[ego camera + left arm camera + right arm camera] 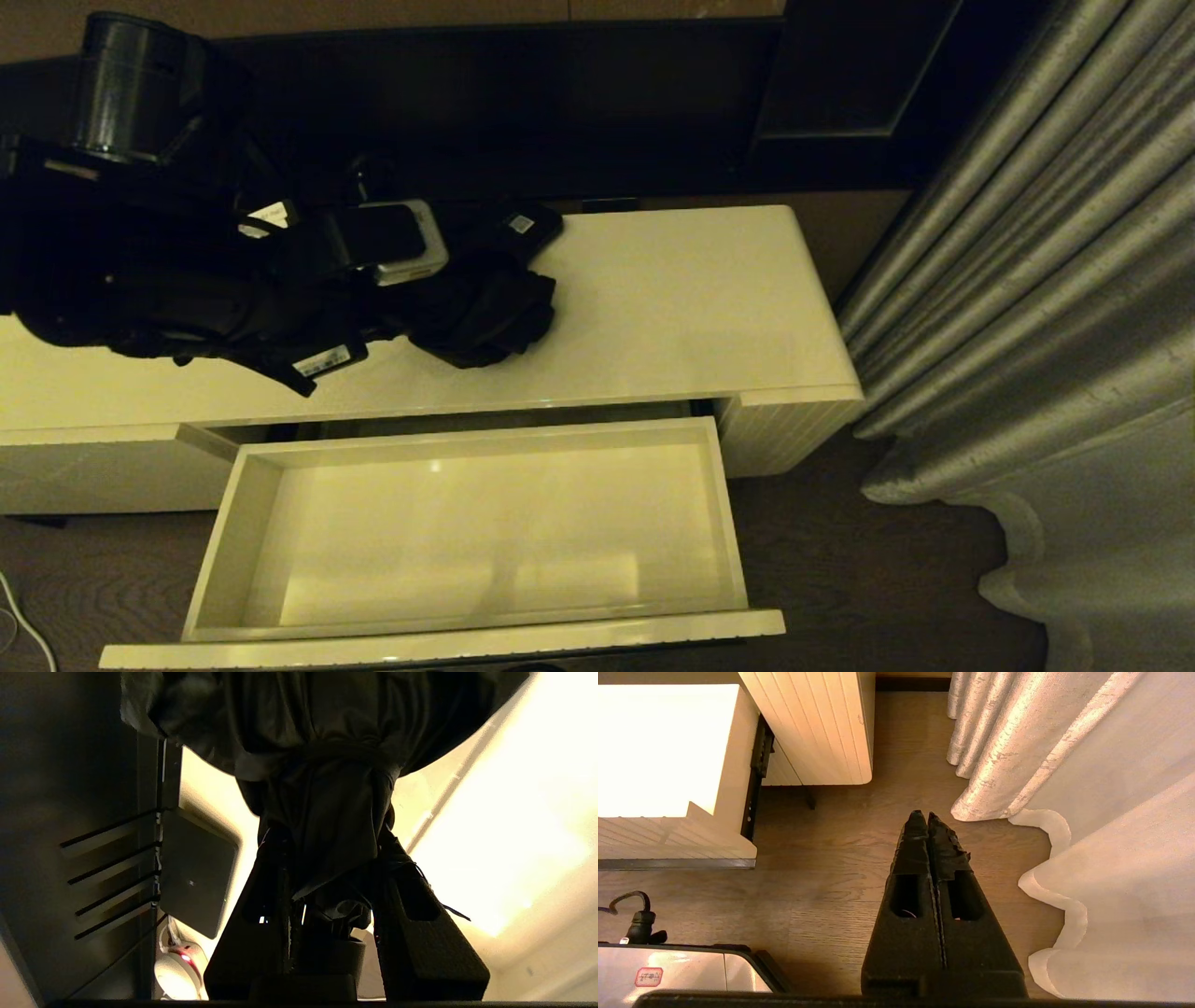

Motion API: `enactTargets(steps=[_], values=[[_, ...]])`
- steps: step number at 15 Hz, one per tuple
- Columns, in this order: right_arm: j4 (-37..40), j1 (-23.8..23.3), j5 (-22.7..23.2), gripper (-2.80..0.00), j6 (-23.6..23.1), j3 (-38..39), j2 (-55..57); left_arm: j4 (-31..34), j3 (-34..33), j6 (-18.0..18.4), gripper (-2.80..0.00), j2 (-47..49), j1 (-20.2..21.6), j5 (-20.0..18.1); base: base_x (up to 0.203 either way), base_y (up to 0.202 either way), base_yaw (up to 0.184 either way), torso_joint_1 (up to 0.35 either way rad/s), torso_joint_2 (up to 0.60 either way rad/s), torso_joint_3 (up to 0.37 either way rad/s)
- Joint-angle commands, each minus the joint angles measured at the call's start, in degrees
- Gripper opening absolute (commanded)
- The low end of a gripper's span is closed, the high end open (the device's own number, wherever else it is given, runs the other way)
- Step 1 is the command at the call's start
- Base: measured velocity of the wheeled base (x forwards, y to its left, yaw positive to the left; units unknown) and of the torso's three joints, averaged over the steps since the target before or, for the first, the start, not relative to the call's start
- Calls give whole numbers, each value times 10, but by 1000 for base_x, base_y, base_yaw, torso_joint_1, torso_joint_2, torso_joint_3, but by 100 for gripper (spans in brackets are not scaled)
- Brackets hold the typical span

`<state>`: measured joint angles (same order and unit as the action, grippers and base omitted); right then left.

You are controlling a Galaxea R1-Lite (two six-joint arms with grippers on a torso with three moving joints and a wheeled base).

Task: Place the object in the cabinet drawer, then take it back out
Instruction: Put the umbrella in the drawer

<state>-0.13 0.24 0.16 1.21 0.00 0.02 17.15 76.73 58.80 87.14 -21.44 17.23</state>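
Observation:
The object, a black folding umbrella (pixel 485 313), is held in the air above the cream cabinet top (pixel 700 299), left of its middle. My left gripper (pixel 331 840) reaches over it from the left. Its two dark fingers are shut on the umbrella's bunched fabric (pixel 327 765), which fills the gap between them. The cabinet drawer (pixel 733 513) is pulled out below the top, and its pale interior holds nothing. My right gripper (pixel 922 816) is shut on nothing and hangs over the wood floor to the right of the cabinet.
A small black box with a white sticker (pixel 523 229) sits just behind the umbrella. A flat black device with thin antennas (pixel 196 872) and a white round gadget with a red light (pixel 180 970) lie near the wall. Grey curtains (pixel 1027 280) hang on the right.

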Motion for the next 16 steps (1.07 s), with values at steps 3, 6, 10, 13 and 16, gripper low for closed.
enactTargets(steps=[3, 6, 10, 13, 16], values=[[0, 0, 0, -280, 0, 1, 0, 110, 0, 4, -280, -83, -49, -6, 0, 0, 0, 0, 0, 0], [0, 0, 0, -280, 0, 1, 0, 180, -10, 3, -280, -118, -102, -5, 0, 0, 0, 0, 0, 0], [0, 0, 0, -280, 0, 1, 0, 218, -50, 3, -280, -140, -137, -3, 0, 0, 0, 0, 0, 0], [0, 0, 0, -280, 0, 1, 0, 213, -98, 3, -280, -144, -153, -2, 0, 0, 0, 0, 0, 0], [0, 0, 0, -280, 0, 1, 0, 175, -148, 3, -280, -142, -157, -2, 0, 0, 0, 0, 0, 0]])
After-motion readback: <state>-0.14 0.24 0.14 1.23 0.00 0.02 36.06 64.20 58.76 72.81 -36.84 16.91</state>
